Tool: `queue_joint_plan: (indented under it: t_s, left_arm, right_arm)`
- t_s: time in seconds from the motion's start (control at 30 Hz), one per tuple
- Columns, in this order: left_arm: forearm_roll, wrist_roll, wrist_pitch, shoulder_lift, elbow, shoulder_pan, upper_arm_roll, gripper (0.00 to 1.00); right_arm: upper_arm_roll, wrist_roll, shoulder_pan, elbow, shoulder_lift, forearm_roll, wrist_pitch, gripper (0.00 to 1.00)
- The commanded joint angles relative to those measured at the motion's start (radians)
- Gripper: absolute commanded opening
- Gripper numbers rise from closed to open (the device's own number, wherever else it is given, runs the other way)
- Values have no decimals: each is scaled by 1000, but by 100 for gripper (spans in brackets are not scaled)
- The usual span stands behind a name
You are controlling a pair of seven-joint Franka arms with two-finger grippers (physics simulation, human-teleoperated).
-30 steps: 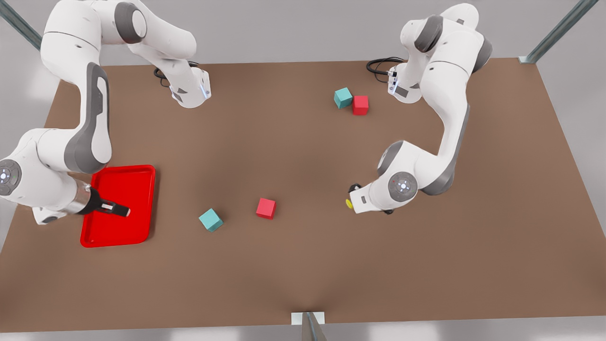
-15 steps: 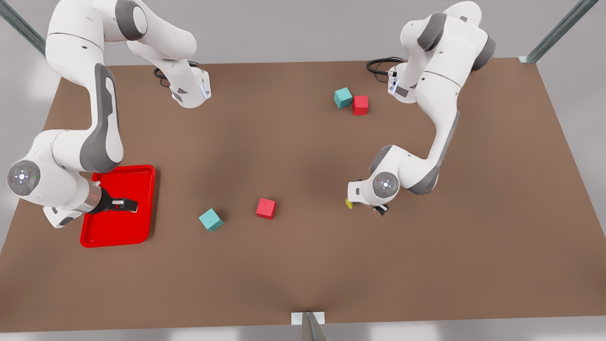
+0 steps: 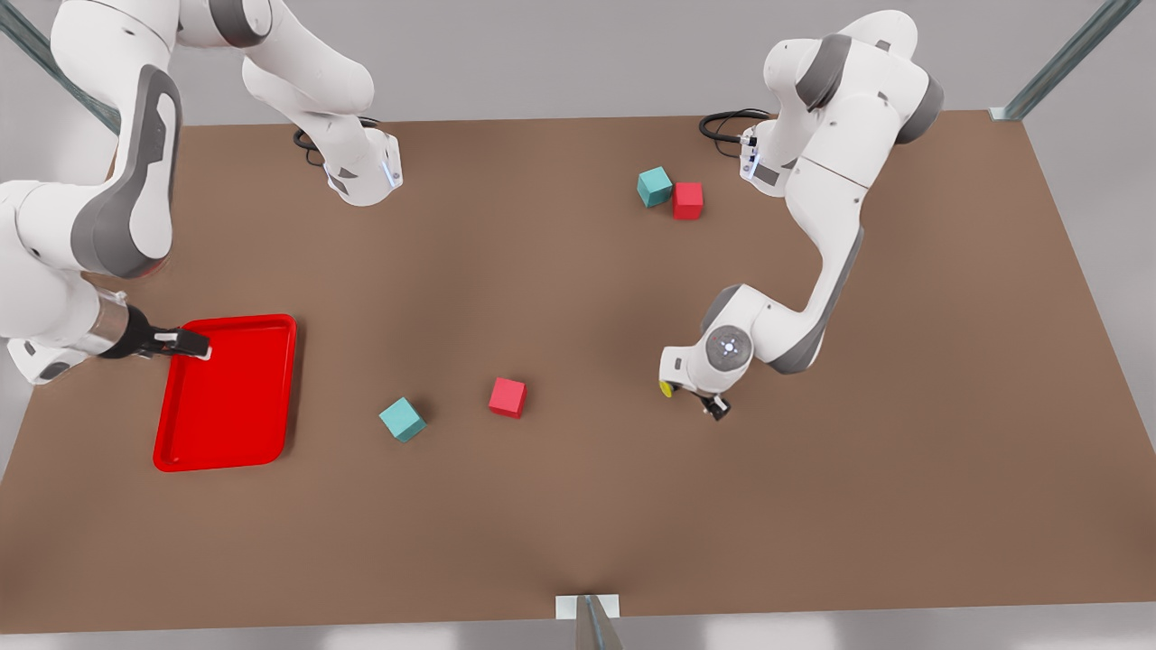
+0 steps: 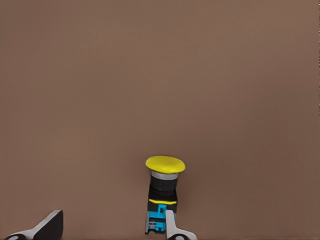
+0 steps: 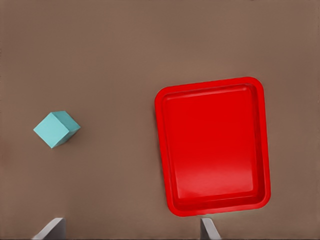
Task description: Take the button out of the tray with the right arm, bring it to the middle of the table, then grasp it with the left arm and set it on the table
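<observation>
The left gripper is spread wide, one finger above the button; it should lift straight up, not knock it; the right gripper, spread too, waits by the tray.

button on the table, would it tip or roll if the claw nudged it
The button already lies on its side, with a wide yellow cap, so it can't tip over. On its side, the round cap might let it roll in an arc. It looks rigid. The left claw is open above its base.
</observation>
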Motion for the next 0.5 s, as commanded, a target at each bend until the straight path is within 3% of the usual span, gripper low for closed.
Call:
queue_joint_plan:
  t_s: [0.0,0.03,0.13,0.23,0.37,0.47]
  left_arm:
    - [14,-48,64,-6,-25,-9,0,99]
    - [14,-54,69,-12,-38,-13,-2,99]
    - [14,-112,113,-25,-80,-32,-3,99]
    - [14,-112,123,-12,-78,-29,-3,99]
    - [15,-112,158,-22,-121,-15,-2,99]
    - [15,-130,159,-37,-146,-13,-2,99]
  right_arm:
    - [64,-51,22,-3,-77,-28,-136,100]
    - [75,-31,3,12,-8,15,-90,100]
    - [75,-29,3,0,-7,23,94,100]
    - [75,-29,-96,-32,-4,27,105,100]
    - [76,-31,-90,-25,-2,23,188,100]
    - [177,18,-73,-23,-51,23,156,100]
